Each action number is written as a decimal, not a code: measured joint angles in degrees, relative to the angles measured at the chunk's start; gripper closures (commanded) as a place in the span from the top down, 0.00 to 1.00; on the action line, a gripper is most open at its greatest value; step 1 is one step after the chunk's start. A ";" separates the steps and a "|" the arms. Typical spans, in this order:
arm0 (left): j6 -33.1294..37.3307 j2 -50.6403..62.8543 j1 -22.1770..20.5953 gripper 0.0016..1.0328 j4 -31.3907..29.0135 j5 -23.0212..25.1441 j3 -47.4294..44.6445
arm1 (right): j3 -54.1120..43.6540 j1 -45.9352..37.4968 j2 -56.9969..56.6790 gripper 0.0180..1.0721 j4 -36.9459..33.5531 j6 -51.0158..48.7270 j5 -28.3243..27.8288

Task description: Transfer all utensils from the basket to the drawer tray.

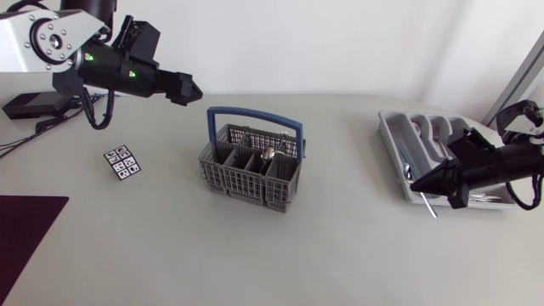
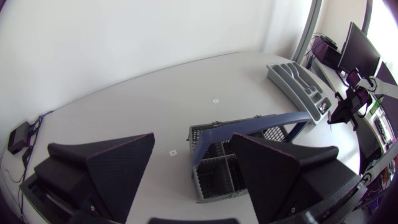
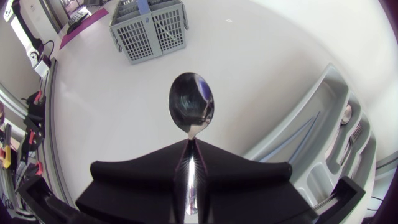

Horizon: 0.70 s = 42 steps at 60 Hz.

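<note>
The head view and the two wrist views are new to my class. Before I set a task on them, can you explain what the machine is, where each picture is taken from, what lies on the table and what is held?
The machine is two robot arms at a table, each ending in two black fingers. The head view looks down from above, with one arm coming in at each side. Each wrist view comes from a camera on an arm's last link, looking past its own fingers.

On the table are a grey basket with a blue handle, a grey drawer tray already holding some cutlery, and a small marker card.

The right arm's fingers are shut on a spoon, near the tray. The left arm's fingers are open and empty, with the basket ahead of them. One shiny piece lies in the basket.
</note>
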 measured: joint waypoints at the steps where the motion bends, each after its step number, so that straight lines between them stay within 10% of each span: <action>1: 0.26 0.15 0.31 0.84 0.20 0.00 -0.24 | 0.76 -0.48 0.72 0.05 -0.48 -1.01 0.13; 42: 4.31 10.14 4.46 0.80 7.91 -0.17 -6.67 | 18.34 -13.46 19.34 0.05 6.97 -27.74 13.14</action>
